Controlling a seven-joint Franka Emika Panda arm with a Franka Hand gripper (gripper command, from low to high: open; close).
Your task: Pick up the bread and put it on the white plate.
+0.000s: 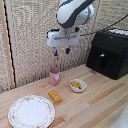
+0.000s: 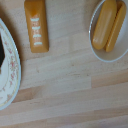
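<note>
Exterior view: the gripper [image 1: 61,51] hangs high above the wooden bench [image 1: 95,102], its blue-tipped fingers apart and holding nothing. The bread [image 1: 55,96] lies flat on the bench — just beside the rim of the white plate [image 1: 31,111], toward the exterior view's right, not touching it. A small white bowl [image 1: 78,85] of yellow-orange food sits near the bread (further to the exterior view's right); a pink cup [image 1: 54,76] stands behind. A black appliance [image 1: 108,54] occupies the far corner. Wrist view: bread [image 2: 37,25], plate rim [image 2: 11,70] and bowl [image 2: 108,31] — all apart.
</note>
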